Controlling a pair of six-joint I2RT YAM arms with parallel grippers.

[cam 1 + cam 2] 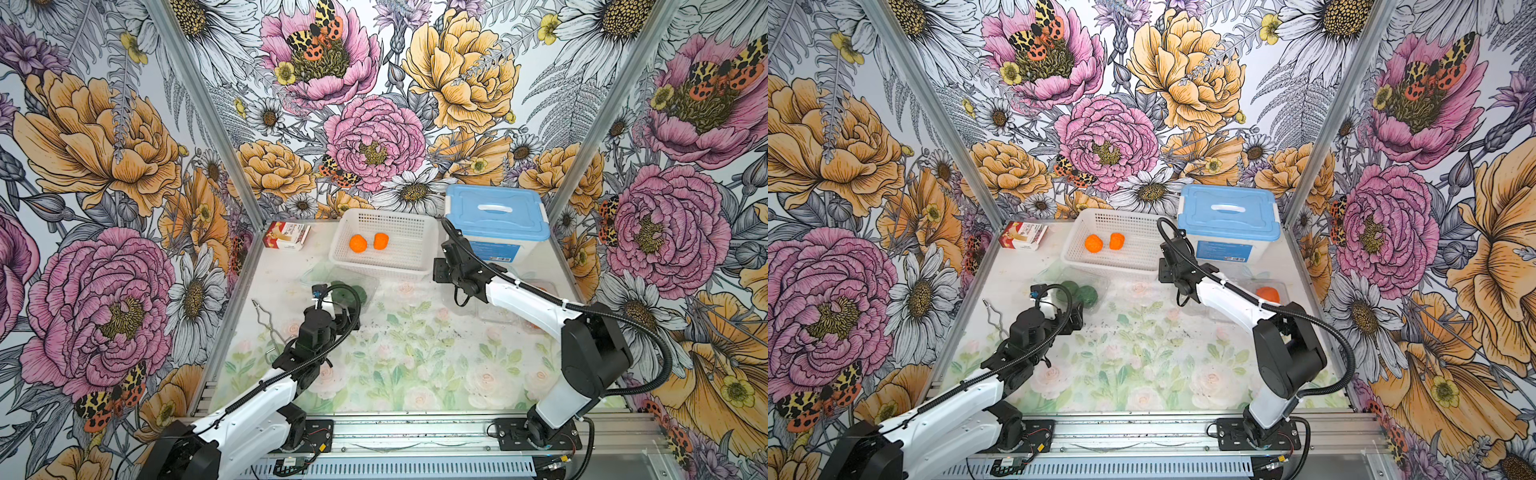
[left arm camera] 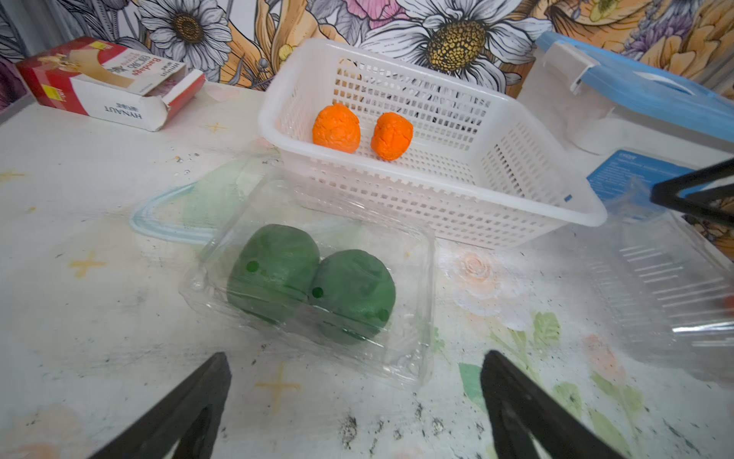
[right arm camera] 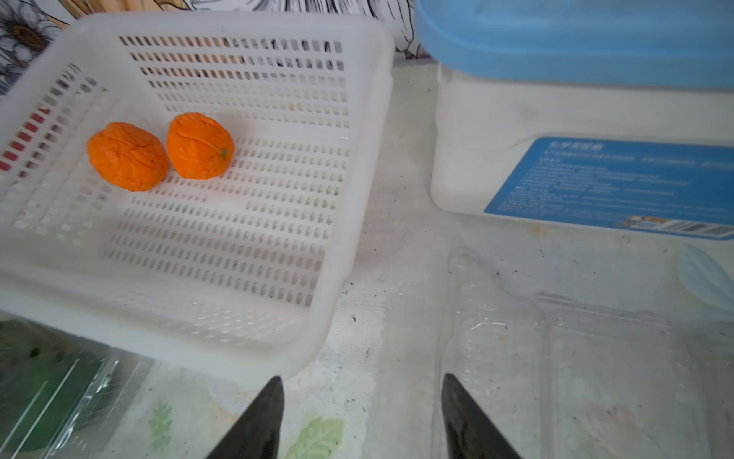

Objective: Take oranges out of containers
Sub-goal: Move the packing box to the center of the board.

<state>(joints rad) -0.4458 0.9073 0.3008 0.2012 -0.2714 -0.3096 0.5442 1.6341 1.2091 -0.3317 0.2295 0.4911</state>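
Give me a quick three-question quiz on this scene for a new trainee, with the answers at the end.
1. How many orange fruits lie in the white basket?
2. True or false: the green fruits sit in the basket.
3. What does the left gripper hold between its jaws? A) nothing B) a green fruit C) an orange fruit
Key: 1) two. 2) False, they are in a clear clamshell. 3) A.

At the back of the bench (image 1: pixel 415 332) stand, from left to right, a bandage box (image 1: pixel 286 235), a perforated basket (image 1: pixel 411 245) and a lidded tub (image 1: pixel 496 216). Two oranges (image 1: pixel 358 243) lie in the basket. Before it, a clamshell box (image 2: pixel 409 278) holds two fruits (image 2: pixel 274 274).
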